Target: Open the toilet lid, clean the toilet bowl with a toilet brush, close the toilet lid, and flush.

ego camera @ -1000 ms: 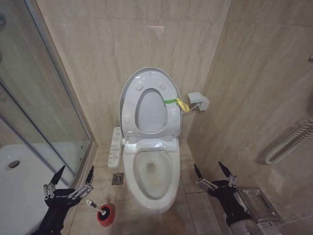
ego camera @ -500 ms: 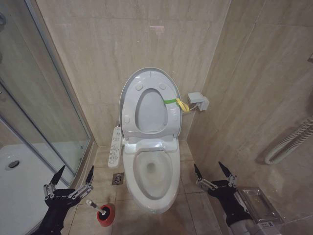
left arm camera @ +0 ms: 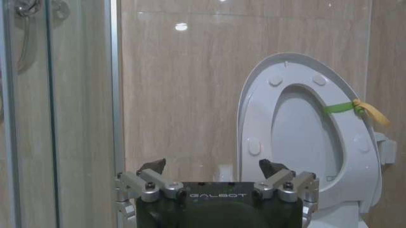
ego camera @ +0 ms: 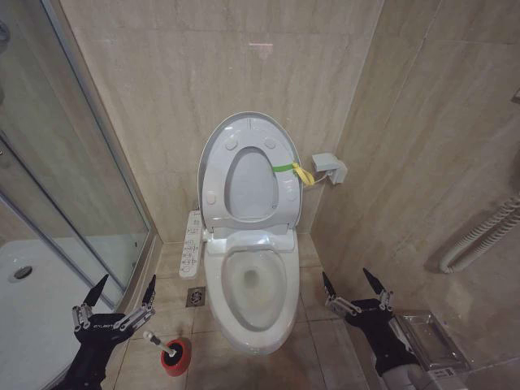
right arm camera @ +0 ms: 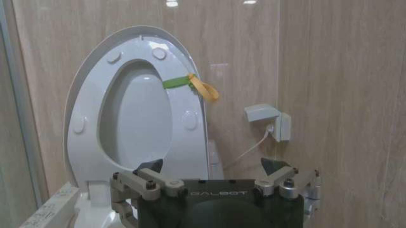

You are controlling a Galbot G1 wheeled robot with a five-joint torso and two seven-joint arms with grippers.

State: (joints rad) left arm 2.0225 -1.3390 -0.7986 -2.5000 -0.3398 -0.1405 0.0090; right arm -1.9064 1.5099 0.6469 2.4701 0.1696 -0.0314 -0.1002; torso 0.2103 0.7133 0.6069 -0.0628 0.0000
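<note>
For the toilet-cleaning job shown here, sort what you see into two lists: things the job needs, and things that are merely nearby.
Needed for the job:
- toilet lid, already raised
- toilet bowl
- toilet brush, standing in its red holder
- left claw and right claw, both open, low beside the toilet

Merely nearby:
- shower glass
- wall socket box
- floor drain

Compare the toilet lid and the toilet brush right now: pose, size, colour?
Pose: the toilet lid stands raised against the wall, while the toilet brush leans tilted in its red holder on the floor.
Size: the lid is a broad oval; the brush is a thin stick, far smaller.
Colour: the lid is all white with a yellow-green strap; the brush has a white handle and a dark head.
Shared: neither is held by a gripper.
</note>
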